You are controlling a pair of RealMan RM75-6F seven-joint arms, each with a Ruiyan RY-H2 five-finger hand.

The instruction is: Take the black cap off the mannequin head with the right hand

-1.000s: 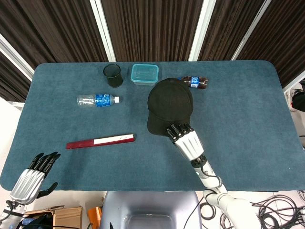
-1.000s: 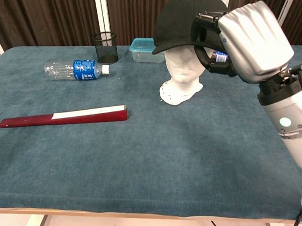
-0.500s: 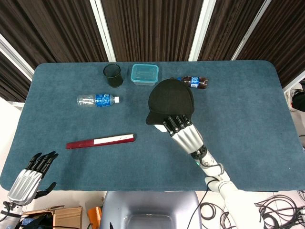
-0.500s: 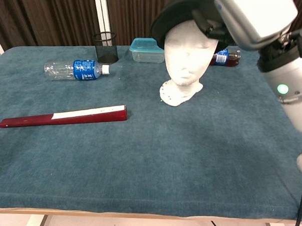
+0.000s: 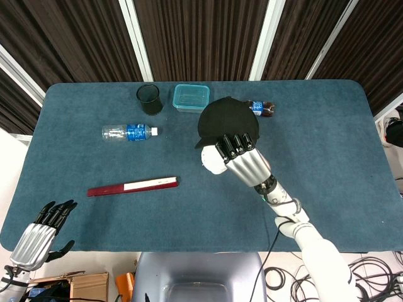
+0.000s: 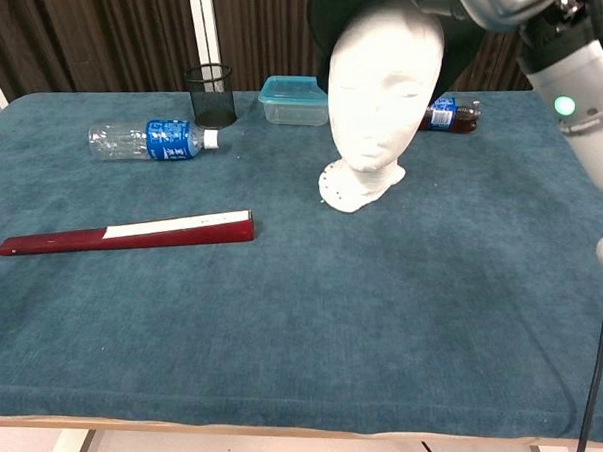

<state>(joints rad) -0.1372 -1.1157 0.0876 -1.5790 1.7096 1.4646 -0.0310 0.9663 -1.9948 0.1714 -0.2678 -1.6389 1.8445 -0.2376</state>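
Gripping the black cap (image 5: 227, 119), the right hand (image 5: 238, 157) holds it above the mannequin head (image 6: 380, 79) (mesh cup (image 5: 149, 99) behind).

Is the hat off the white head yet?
Nearly. The right robot hand grips the black cap by its brim and holds it raised; the mannequin head shows its face and forehead bare. The cap hangs behind the crown, so it is not clear yet. Left: carry it away. The left robot hand is idle.

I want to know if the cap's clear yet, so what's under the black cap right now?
Under the black cap, the white mannequin head shows its whole face; the right robot hand holds the cap's brim. The head's crown and back stay hidden by the cap.
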